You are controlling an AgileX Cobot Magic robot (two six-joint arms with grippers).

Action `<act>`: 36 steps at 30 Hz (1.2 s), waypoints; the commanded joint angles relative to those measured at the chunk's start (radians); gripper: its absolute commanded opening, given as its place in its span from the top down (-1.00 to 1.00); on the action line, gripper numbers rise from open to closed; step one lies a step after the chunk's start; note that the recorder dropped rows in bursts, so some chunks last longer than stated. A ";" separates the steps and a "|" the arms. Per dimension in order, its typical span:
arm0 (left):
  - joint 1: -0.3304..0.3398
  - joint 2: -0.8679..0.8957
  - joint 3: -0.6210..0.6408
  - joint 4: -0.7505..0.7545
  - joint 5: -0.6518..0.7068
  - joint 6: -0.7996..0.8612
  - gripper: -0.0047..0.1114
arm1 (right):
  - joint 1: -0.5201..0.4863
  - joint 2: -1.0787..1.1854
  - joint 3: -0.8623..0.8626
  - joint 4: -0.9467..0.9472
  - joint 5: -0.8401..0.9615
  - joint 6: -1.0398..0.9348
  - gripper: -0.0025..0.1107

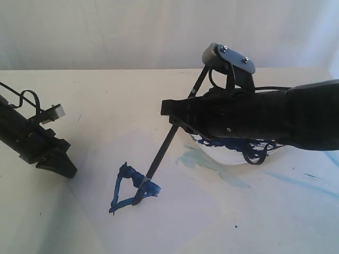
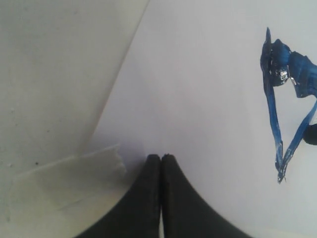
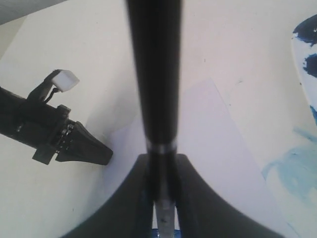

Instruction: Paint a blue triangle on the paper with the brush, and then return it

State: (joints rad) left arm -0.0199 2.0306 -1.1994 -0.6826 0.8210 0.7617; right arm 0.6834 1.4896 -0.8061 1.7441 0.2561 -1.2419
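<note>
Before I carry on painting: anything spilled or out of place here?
Yes: pale blue smears stain the table right of the paper, off the sheet. The blue triangle has a thick blotch at one corner.

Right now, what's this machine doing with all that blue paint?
It's painting. The right arm's tool grips a long black brush, slanted down with its tip on a rough blue triangle that looks nearly complete on the paper. The left arm's tool is shut, its tips near the paper's edge, apparently steadying the sheet. The brush hasn't been put back yet.
</note>
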 commanded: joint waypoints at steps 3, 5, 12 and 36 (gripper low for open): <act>-0.003 0.017 0.012 0.041 0.019 -0.003 0.92 | 0.006 0.004 -0.011 0.000 -0.032 -0.011 0.96; -0.003 0.017 0.012 0.041 0.019 -0.003 0.92 | 0.006 0.004 -0.011 0.000 -0.046 -0.019 0.96; -0.003 0.017 0.012 0.041 0.019 -0.003 0.92 | 0.006 -0.006 -0.011 0.000 -0.109 -0.059 0.96; -0.003 0.017 0.012 0.041 0.019 -0.003 0.92 | 0.004 -0.380 -0.011 0.000 -0.466 -0.095 0.96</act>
State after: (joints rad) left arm -0.0199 2.0306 -1.1994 -0.6826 0.8210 0.7617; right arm 0.6868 1.1970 -0.8084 1.7466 -0.0501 -1.3232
